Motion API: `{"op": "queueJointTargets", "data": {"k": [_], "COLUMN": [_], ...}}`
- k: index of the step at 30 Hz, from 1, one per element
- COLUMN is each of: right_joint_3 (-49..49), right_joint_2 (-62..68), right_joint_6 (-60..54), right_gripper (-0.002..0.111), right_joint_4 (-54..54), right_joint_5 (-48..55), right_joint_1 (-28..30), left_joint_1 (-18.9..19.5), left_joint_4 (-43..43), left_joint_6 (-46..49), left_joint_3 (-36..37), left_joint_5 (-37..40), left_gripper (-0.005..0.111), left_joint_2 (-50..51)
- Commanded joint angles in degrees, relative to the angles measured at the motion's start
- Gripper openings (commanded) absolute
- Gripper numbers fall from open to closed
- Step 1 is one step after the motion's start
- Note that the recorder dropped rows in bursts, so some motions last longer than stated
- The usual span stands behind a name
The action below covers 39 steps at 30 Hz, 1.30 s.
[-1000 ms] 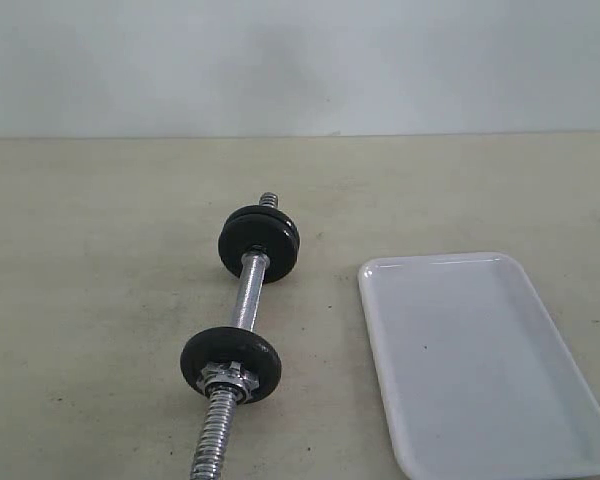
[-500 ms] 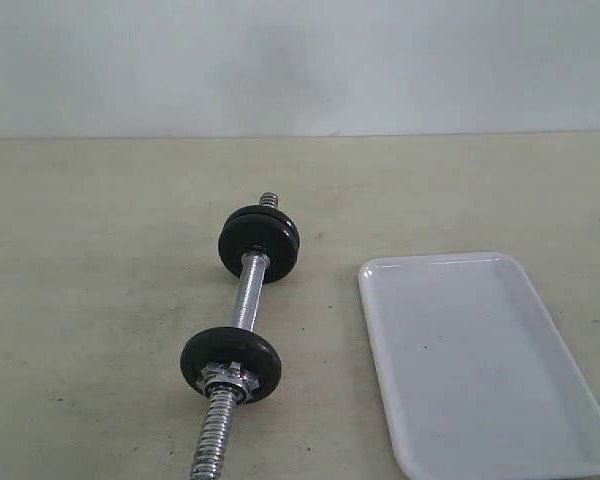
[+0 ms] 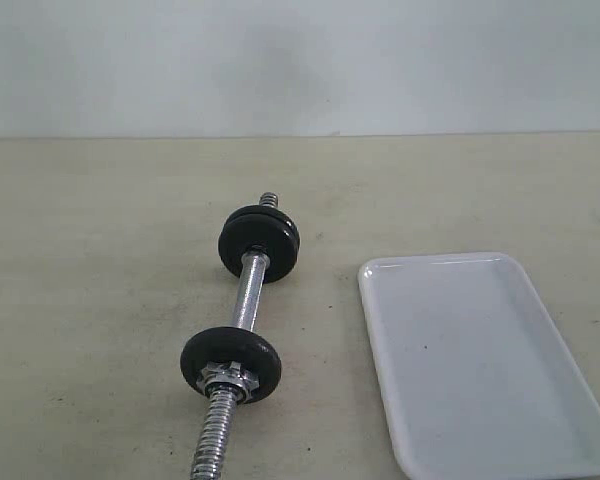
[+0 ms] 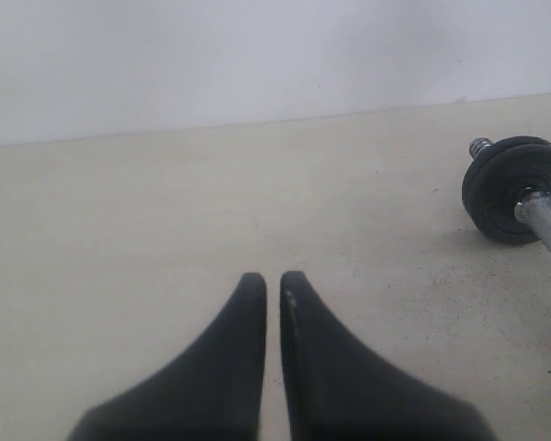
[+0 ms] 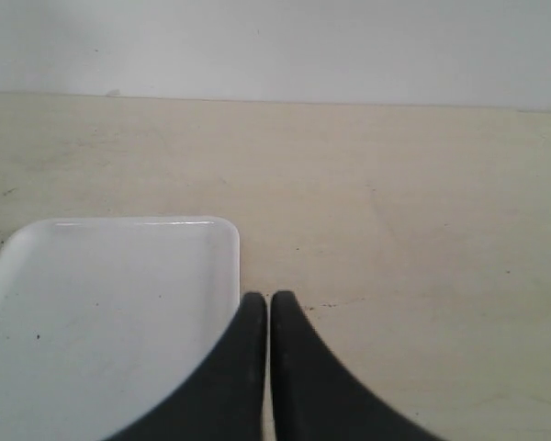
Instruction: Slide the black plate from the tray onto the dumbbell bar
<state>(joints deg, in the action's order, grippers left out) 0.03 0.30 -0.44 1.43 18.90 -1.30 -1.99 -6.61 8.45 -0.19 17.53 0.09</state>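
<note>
The dumbbell bar (image 3: 246,295) lies on the table left of the tray (image 3: 480,360), which holds nothing. A black plate (image 3: 230,363) sits on the bar's near end behind a chrome nut (image 3: 226,379). More black discs (image 3: 259,243) are stacked on the far end. In the left wrist view my left gripper (image 4: 273,280) is shut and empty over bare table, well apart from the far discs (image 4: 517,188) and the bar (image 4: 549,230). My right gripper (image 5: 262,299) is shut and empty beside the tray's (image 5: 101,303) corner. Neither gripper appears in the exterior view.
The table (image 3: 100,300) is beige with small dark specks. A pale wall (image 3: 300,60) runs along its far edge. The bar's threaded near end (image 3: 212,440) reaches toward the front edge of the exterior view.
</note>
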Motion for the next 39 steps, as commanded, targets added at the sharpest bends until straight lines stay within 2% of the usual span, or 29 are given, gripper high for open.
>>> {"op": "queueJointTargets", "data": {"k": [1,9,15,39], "right_joint_3": [0.0,0.0,0.0,0.0], "right_joint_2": [-0.3,-0.3,-0.3,-0.3], "right_joint_6": [0.1,0.1,0.1,0.1], "right_gripper": [0.000,0.000,0.000,0.000], "right_joint_4": [0.3,0.3,0.3,0.3], "right_joint_5": [-0.2,-0.2,-0.2,-0.2], "right_joint_1": [0.1,0.1,0.1,0.1], "left_joint_1": [0.2,0.2,0.2,0.2], "left_joint_4": [1.2,3.3,4.5,4.6], "left_joint_6": [-0.8,-1.6,-6.1,-5.9], "left_joint_3": [0.2,0.2,0.2,0.2], "left_joint_5": [0.1,0.1,0.1,0.1], "left_gripper": [0.004,0.004,0.004,0.004], "left_joint_2": [-0.1,-0.1,-0.1,-0.1]}}
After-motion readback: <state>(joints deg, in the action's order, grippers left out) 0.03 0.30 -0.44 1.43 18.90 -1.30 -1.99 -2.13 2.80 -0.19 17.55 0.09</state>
